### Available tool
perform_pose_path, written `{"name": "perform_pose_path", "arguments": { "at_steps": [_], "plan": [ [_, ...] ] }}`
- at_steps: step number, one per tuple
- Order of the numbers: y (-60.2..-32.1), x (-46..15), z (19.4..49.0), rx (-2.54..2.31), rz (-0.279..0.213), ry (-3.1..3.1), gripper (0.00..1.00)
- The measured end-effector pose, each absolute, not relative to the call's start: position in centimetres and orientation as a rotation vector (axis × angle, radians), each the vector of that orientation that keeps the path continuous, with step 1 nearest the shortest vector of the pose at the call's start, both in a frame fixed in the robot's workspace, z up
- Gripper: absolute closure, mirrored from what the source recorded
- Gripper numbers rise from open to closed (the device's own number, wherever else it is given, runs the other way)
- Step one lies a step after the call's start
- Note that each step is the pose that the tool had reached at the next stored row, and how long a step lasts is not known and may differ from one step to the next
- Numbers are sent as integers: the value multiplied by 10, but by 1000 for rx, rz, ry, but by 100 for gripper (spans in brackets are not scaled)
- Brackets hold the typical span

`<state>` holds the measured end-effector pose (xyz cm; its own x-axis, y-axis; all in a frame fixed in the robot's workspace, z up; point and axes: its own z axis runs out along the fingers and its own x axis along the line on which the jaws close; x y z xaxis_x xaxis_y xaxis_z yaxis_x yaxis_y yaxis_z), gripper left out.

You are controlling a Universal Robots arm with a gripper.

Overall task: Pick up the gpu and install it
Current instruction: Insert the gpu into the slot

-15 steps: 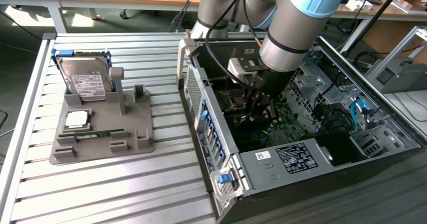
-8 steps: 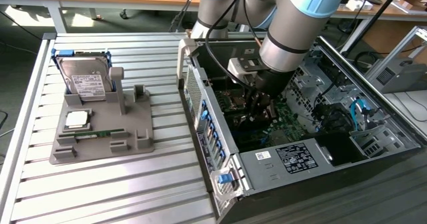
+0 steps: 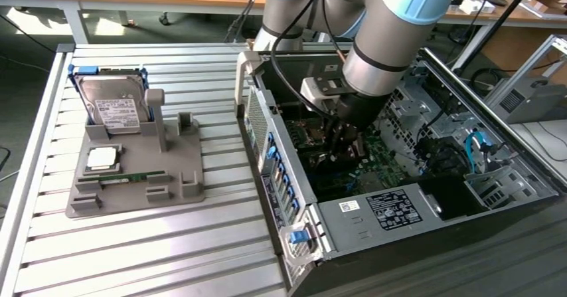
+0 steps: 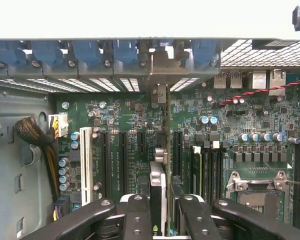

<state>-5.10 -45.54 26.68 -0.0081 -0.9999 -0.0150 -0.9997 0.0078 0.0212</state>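
Wrist view: the gripper (image 4: 165, 212) grasps the gpu (image 4: 166, 150) edge-on, upright above the motherboard (image 4: 125, 125) inside the computer case (image 3: 293, 197). Doing this well likely means keeping the card vertical, bracket towards the rear slots (image 4: 120, 55), aligned over its socket.

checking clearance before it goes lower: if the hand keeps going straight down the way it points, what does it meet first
Most likely the motherboard: the hand grips the gpu edge-on above its slots, so the card's lower edge should meet a slot first. How far off is unclear.
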Motion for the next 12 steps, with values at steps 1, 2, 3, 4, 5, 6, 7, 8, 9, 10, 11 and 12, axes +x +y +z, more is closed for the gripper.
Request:
{"name": "perform_pose_path", "arguments": {
  "at_steps": [1, 2, 3, 4, 5, 6, 7, 8, 9, 10, 11, 12],
  "plan": [
    [-455, -51, 267, 2209, -43, -2229, 73],
    [-456, -51, 267, 2214, -59, -2239, 73],
    [-456, -51, 267, 2224, -83, -2248, 73],
    [-456, -51, 267, 2226, -88, -2250, 73],
    [-457, -51, 267, 2227, -89, -2251, 73],
    [-459, -51, 267, 2227, -89, -2251, 73],
    [-459, -51, 267, 2227, -89, -2251, 73],
    [-460, -51, 267, 2226, -88, -2251, 73],
    [-460, -51, 267, 2225, -84, -2250, 73],
    [-460, -51, 267, 2224, -82, -2248, 73],
    [-460, -51, 267, 2224, -82, -2248, 73],
    [-460, -51, 267, 2224, -82, -2248, 73]
  ]
}}
